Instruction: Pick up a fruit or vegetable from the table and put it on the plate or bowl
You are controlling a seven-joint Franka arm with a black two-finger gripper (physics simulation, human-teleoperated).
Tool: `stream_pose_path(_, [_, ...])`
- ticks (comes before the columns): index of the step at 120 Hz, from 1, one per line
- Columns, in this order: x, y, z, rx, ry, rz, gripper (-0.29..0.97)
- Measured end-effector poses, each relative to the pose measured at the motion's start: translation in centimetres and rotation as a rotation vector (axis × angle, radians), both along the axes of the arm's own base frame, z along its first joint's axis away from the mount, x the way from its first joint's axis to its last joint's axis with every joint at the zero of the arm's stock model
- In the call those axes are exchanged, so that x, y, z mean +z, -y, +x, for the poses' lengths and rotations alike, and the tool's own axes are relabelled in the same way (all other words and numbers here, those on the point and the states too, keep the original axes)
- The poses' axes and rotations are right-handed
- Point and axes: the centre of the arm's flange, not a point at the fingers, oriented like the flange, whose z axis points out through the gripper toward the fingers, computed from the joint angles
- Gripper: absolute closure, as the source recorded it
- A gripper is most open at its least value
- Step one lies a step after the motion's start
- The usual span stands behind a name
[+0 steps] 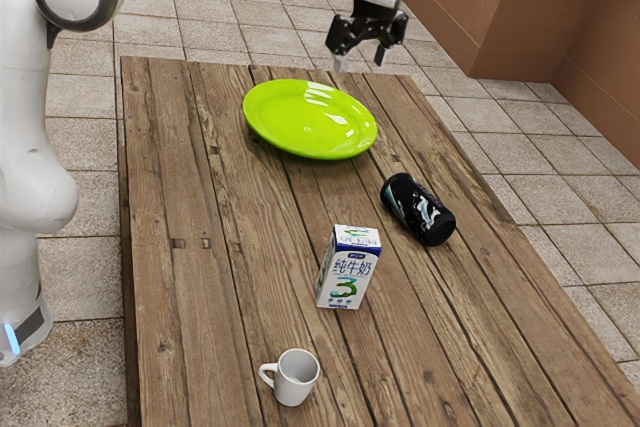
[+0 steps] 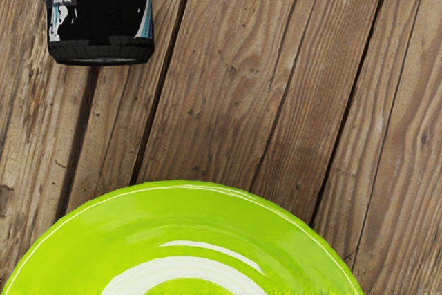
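Observation:
A bright green plate (image 1: 310,118) lies on the far part of the wooden table and carries nothing. My gripper (image 1: 361,55) hangs in the air above the table's far edge, beyond the plate and toward the exterior view's right. Its fingers stand apart with nothing between them. In the wrist view the plate's rim (image 2: 179,202) sits just under my hand, with bare planks past it. I see no fruit or vegetable on the table.
A black can (image 1: 418,209) (image 2: 100,12) lies on its side at the exterior view's right. A milk carton (image 1: 348,267) stands mid-table. A white mug (image 1: 292,376) sits near the front edge. The wooden table (image 1: 200,247) rests on a tiled floor, with brown boxes (image 1: 520,7) behind.

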Motion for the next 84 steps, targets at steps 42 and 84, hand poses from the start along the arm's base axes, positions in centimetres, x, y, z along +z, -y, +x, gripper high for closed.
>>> stream_pose_path(42, [17.9,4.1,-7.3,-0.107,0.325,0.082,0.0])
stream_pose_path(84, [10.9,8.6,-9.0,-0.246,-0.066,-0.049,0.0])
